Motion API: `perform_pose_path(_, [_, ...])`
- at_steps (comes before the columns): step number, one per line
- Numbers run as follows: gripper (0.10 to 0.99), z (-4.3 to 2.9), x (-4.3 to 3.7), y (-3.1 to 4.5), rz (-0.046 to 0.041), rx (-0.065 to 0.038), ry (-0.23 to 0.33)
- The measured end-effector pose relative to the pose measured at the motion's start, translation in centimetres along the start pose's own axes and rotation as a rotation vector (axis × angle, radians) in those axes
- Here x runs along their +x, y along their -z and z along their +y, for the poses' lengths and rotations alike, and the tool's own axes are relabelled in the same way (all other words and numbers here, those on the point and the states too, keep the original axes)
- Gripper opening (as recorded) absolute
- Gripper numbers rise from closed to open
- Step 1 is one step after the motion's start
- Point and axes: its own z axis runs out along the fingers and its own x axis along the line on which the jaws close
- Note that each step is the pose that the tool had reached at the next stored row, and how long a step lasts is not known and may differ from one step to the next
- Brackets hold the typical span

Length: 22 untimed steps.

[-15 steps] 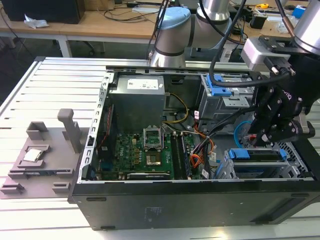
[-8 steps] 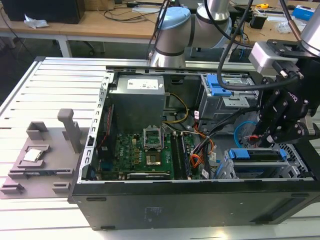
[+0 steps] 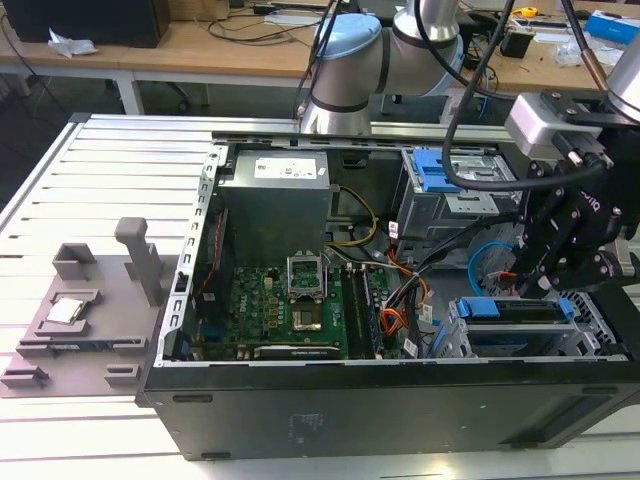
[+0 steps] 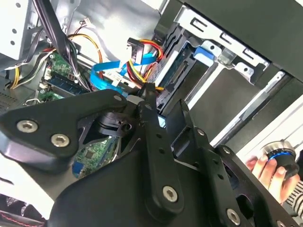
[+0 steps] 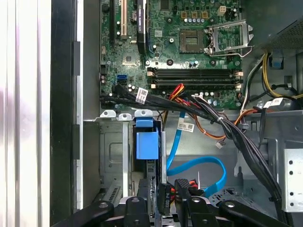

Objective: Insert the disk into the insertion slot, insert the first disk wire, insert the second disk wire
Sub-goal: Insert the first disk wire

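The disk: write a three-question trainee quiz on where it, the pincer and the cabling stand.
1. True or false: the disk sits in the insertion slot.
2. In the exterior view, the pincer hangs nearest: A the power supply, B the insertion slot, C the grey tray.
3. Fill in: the second disk wire is light ___.
Key: 1 true; 2 B; 3 blue.

Disk [image 3: 512, 310] seated in silver slot [image 3: 453, 338] — light-blue wire [image 5: 194, 164] looping alongside.

Exterior view overlooks the open case [image 3: 350, 400]; both close wrist views share its motherboard [image 5: 165, 52]
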Motion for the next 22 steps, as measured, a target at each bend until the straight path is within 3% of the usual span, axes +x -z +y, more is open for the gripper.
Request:
perform_pose_path(6, [0.361,-0.04,1.16,-0.06,-0.0001,0.000,-0.001])
perform_pose_path(10, [0.349,-0.03,1.17,-0.05,-0.0001,0.000,-0.001])
perform_pose_path(12, [0.165,-0.03,1.18,-0.06,-0.0001,0.000,-0.001])
perform_pose_path(17, [0.165,-0.07,1.20,-0.05,-0.0001,0.000,-0.001])
perform_pose_path(22, [0.165,-0.96,0.99,-0.08,-0.0002,-0.002,-0.001])
